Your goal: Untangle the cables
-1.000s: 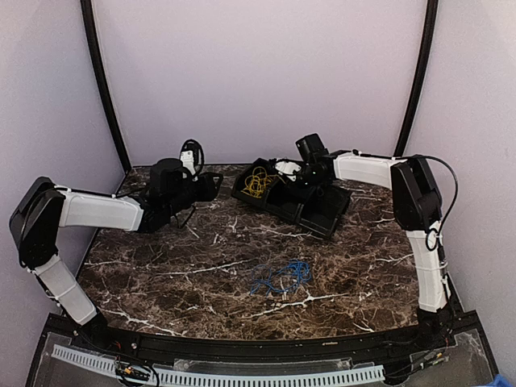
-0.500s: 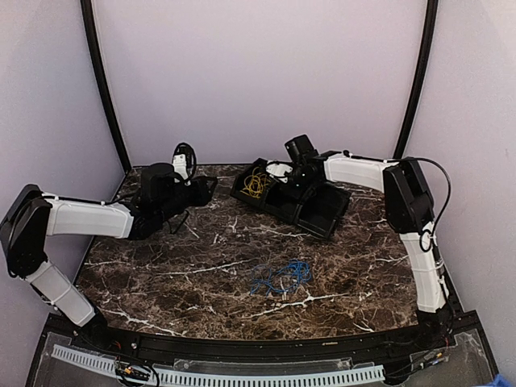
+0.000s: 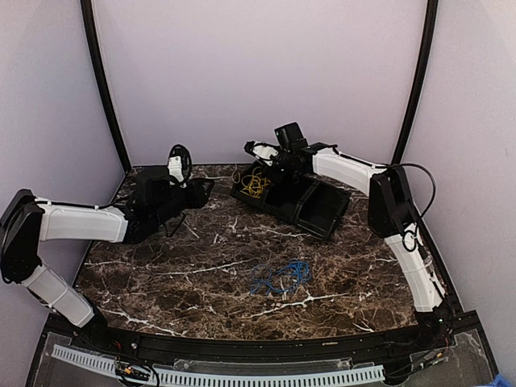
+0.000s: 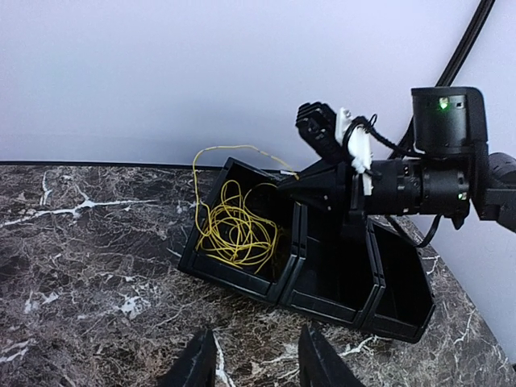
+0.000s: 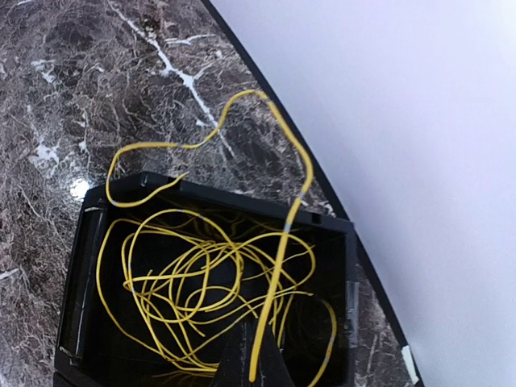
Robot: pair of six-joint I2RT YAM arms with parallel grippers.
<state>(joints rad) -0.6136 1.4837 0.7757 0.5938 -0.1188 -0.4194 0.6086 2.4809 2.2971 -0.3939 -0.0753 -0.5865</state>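
Note:
The yellow cable (image 5: 201, 274) lies coiled in the left end compartment of a black bin (image 5: 242, 197). My right gripper (image 5: 252, 359) is shut on one strand of it, and that strand rises out of the bin and arcs over the rim. From above, the right gripper (image 3: 251, 148) hangs over the yellow cable (image 3: 256, 184) at the bin's far left corner. The blue cable (image 3: 280, 276) lies loose on the table, near the front middle. My left gripper (image 4: 258, 367) is open and empty, high over the table left of the bin (image 4: 242, 278), facing the yellow cable (image 4: 238, 230).
The black bin (image 3: 326, 230) has three compartments in a row; the middle and right ones hold nothing I can see. Purple walls close the back and sides. A black pole (image 3: 103, 89) stands at each back corner. The table is dark marble.
My right gripper has shut on a yellow strand and moved up and to the left, lifting the strand above the bin. The left arm has drawn back a little to the left.

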